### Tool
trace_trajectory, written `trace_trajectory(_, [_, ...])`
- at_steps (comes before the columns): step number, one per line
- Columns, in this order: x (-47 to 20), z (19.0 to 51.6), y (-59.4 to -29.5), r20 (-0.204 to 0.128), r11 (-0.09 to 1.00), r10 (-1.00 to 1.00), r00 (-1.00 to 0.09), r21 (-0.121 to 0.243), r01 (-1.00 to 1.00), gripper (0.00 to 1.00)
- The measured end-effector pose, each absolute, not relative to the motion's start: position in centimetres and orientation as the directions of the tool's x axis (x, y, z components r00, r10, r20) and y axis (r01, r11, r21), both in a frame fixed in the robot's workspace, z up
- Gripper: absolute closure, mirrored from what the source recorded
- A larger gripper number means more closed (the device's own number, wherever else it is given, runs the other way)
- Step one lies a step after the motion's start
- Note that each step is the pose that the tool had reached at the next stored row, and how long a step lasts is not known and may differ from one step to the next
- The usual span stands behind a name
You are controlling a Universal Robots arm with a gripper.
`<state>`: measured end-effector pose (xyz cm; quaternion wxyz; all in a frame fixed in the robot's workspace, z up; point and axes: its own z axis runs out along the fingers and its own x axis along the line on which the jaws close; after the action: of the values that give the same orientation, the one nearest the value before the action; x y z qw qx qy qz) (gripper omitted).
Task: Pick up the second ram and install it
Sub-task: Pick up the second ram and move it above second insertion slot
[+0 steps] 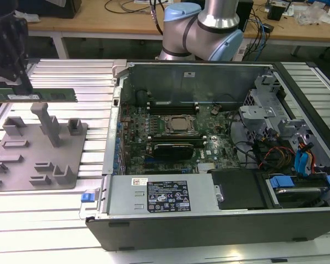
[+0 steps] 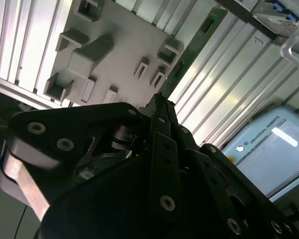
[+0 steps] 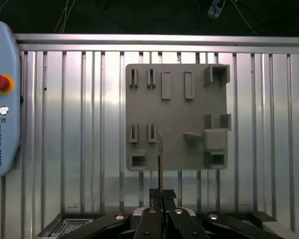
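- Exterior view: my jaws were clamped on the second ram (image 1: 36,96), gripping it near its middle. The green stick hung level, lengthwise across the view.
- The second ram sat in the air above the grey fixture plate (image 1: 41,162), off to the side of the plate's tall post. It did not touch the post.
- The open computer case (image 1: 209,214) stood well apart, toward the exterior view's right, with the silver processor (image 1: 179,125) bare on its board. My arm (image 1: 206,25) rose behind the case.
- Both plate and case rested on the ribbed metal table (image 1: 71,74).
- Second wrist view: the second ram (image 2: 192,47) ran out from between my jaws as a narrow green strip, alongside the edge of the fixture plate (image 2: 122,47). A teach pendant (image 2: 269,144) lay on the table beyond.
- First wrist view: the second ram (image 3: 160,157) showed edge-on as a thin line, my jaws pressed together on it with no gap. It crossed the edge of the fixture plate (image 3: 182,109). The teach pendant (image 3: 2,99) showed its red button (image 3: 0,83).
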<state>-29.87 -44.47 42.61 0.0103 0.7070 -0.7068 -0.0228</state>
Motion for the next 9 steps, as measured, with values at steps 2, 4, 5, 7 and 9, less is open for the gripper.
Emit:
trace_trajectory(2, [-29.0,42.6,-44.5,-0.017,-0.001,-1.000,0.000,0.047,-0.999,0.91])
trace_trajectory(4, [-27.8,42.6,-44.5,-0.018,-0.001,-1.000,0.000,0.047,-0.999,0.91])
trace_trajectory(5, [-27.3,42.6,-44.5,-0.018,-0.001,-1.000,0.000,0.047,-0.999,0.91])
trace_trajectory(7, [-26.2,42.6,-44.5,-0.018,-0.001,-1.000,0.000,0.047,-0.999,0.91])
trace_trajectory(9, [-25.1,42.6,-44.5,-0.018,-0.001,-1.000,0.000,0.047,-0.999,0.91])
